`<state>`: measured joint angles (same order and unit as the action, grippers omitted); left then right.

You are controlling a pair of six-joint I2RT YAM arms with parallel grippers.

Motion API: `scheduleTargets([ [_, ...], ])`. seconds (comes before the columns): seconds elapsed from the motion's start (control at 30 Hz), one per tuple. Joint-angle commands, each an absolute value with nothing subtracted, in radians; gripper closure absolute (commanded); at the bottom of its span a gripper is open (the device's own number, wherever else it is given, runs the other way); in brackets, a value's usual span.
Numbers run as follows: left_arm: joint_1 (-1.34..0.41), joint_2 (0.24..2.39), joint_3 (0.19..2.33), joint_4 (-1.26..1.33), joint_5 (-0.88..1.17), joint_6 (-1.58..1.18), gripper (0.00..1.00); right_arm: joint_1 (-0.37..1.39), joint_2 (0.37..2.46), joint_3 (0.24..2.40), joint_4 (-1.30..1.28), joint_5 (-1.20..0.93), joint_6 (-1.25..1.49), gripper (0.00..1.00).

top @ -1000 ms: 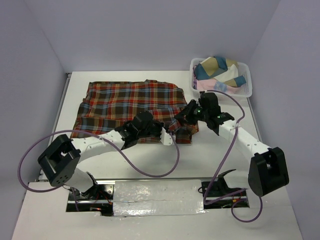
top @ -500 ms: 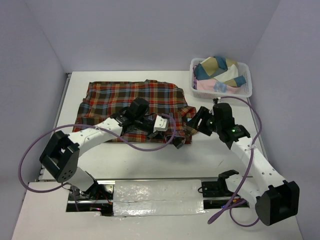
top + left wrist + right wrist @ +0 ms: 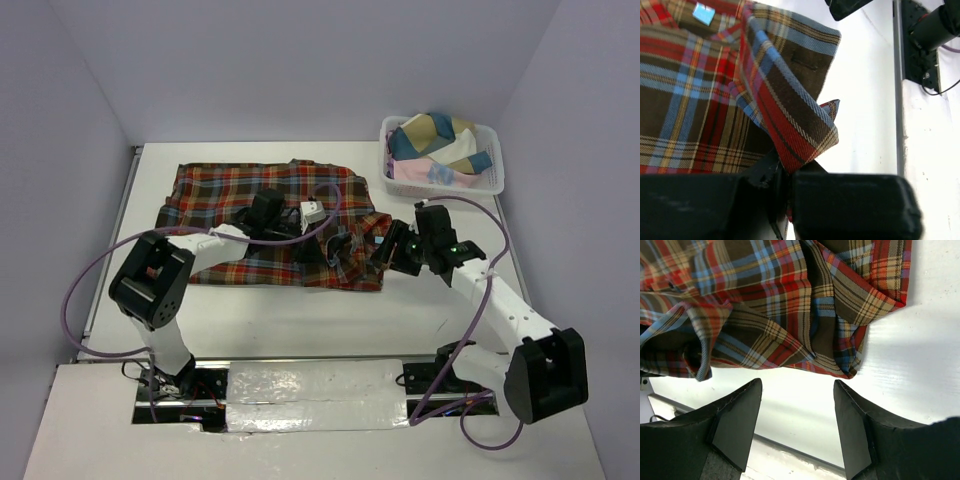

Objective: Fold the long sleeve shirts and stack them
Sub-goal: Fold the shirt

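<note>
my left gripper [image 3: 785, 177] is nipped nearly closed on a fold of the big soft flannel shirt in red-orange, dark brown and blue plaid [image 3: 690, 90]; on the left wrist camera the cloth runs down into the thin gap between the black fingers [image 3: 850, 200] and is lifted into a peak above them. a small light blue label [image 3: 703, 13] shows on the fabric further up. my right gripper [image 3: 797, 385] stands wide, its two dark fingers [image 3: 735, 415] well apart with only bare white table [image 3: 900, 365] between them and nothing held (the shirt's rumpled edge lies just beyond the fingertips, not touching them as far as i can tell). from overhead, both grippers meet at the shirt's near right corner, where the cloth is bunched and folded over itself, the left arm reaching across the fabric and the right arm coming in from the right side. the rest of the shirt [image 3: 220, 195] lies spread fairly flat over the middle and left of the table's [image 3: 300, 310] far half. at the far right corner sits a white plastic lattice basket [image 3: 493, 180] holding folded cloths in blue, cream and pink [image 3: 430, 135], apart from the shirt.
</note>
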<state>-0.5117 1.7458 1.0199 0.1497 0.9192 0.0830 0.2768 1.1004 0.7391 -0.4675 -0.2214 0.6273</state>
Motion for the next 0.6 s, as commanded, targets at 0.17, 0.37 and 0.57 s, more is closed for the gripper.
scheduleTargets([
  [0.17, -0.482, 1.828, 1.089, 0.244, 0.896, 0.112, 0.79, 0.275, 1.181, 0.770, -0.368, -0.288, 0.591, 0.36],
  [0.37, -0.460, 1.871, 1.147, 0.223, 0.902, 0.167, 0.69, 0.293, 1.212, 0.749, -0.304, -0.287, 0.600, 0.45],
  [0.57, -0.433, 1.884, 1.163, 0.137, 0.776, 0.210, 0.20, 0.363, 1.267, 0.798, -0.273, -0.232, 0.559, 0.51],
])
